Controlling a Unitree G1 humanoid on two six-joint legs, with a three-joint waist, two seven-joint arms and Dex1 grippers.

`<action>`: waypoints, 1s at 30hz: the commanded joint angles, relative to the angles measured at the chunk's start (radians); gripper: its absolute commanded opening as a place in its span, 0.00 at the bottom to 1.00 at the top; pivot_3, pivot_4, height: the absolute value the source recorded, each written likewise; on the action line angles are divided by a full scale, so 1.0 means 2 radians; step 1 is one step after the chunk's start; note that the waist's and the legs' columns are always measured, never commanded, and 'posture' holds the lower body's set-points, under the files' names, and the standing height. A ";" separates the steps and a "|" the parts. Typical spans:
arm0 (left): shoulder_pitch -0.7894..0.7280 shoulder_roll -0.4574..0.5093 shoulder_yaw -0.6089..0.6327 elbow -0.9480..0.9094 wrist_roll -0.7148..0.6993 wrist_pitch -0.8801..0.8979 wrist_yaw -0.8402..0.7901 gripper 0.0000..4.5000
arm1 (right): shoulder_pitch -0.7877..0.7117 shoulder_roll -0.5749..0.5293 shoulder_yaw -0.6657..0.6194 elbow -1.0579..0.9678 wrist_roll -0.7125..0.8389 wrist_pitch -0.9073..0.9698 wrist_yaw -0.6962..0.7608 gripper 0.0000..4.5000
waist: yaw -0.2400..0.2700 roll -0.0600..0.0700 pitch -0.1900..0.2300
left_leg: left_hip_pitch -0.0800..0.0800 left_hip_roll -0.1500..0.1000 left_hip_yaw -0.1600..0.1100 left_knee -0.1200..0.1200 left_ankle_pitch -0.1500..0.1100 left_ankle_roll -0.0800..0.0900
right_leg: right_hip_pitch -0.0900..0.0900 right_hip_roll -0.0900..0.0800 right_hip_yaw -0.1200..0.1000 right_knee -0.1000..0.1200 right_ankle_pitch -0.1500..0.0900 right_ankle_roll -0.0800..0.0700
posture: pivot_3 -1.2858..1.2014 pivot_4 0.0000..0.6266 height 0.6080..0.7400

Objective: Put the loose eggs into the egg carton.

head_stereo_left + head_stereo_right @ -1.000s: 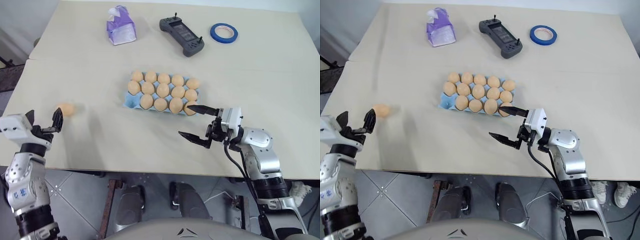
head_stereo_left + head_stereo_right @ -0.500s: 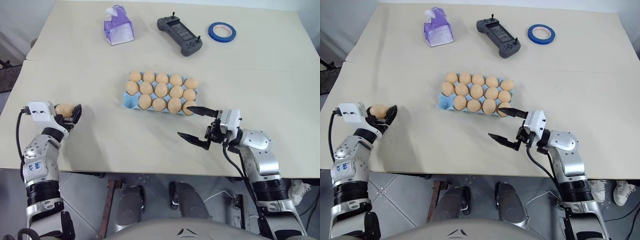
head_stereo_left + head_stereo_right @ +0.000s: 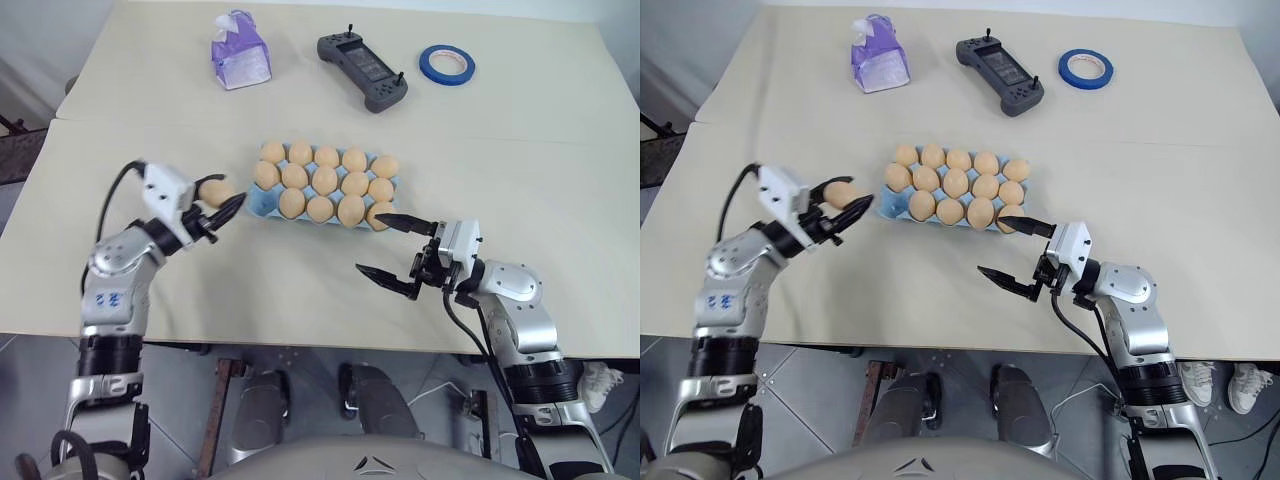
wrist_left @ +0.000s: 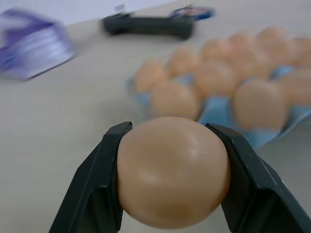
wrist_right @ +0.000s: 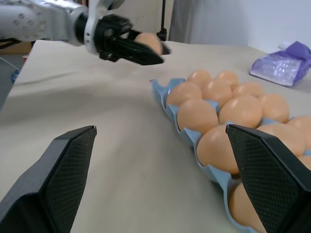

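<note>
Left claw: the left claw (image 3: 216, 208) is clamped on a loose egg (image 3: 213, 192), one black finger (image 4: 92, 187) on each side of it, and hangs above the tabletop (image 3: 200, 290) just beside the carton's left end.
Held egg: tan-orange and smooth, it bulges out between the two fingers, clear of the tabletop, close to the carton's near-left corner.
Right claw: the right claw (image 3: 388, 247) stands wide apart with nothing between its fingers; one fingertip lies at the carton's near-right corner and the other hangs over bare tabletop nearer the robot.
Egg carton: the light blue egg carton (image 3: 262, 203) sits mid-tabletop, three rows of five cups.
Eggs in carton: the eggs in the carton (image 3: 326, 181) fill fourteen cups; the near-left corner cup shows bare blue.
Far side of the tabletop: a purple tissue box (image 3: 240, 51), a dark grey handheld controller (image 3: 363, 71) and a roll of blue tape (image 3: 447, 65) lie in a line, well apart from the carton.
</note>
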 commanded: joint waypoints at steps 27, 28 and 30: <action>0.237 0.131 0.120 -0.112 -0.063 -0.046 -0.161 0.85 | 0.036 -0.032 -0.023 -0.049 0.017 0.007 -0.013 1.00 | 0.000 0.001 0.000 | 0.000 0.001 0.000 -0.001 0.000 -0.001 | -0.001 0.000 0.000 0.000 -0.001 -0.001 | 0.52 0.24 1.00; 0.247 0.134 0.124 -0.118 -0.065 -0.045 -0.163 0.85 | 0.036 -0.035 -0.025 -0.047 0.018 0.007 -0.011 1.00 | 0.001 0.001 0.001 | 0.000 0.001 -0.001 -0.001 0.000 -0.001 | 0.000 0.000 0.000 -0.001 -0.001 -0.001 | 0.52 0.24 1.00; 0.262 0.135 0.134 -0.136 -0.062 -0.051 -0.156 0.85 | 0.033 -0.043 -0.031 -0.039 0.019 0.006 -0.009 1.00 | 0.001 0.001 0.001 | 0.000 0.000 -0.001 -0.001 -0.001 -0.002 | 0.000 -0.001 0.000 -0.001 -0.001 -0.002 | 0.52 0.24 1.00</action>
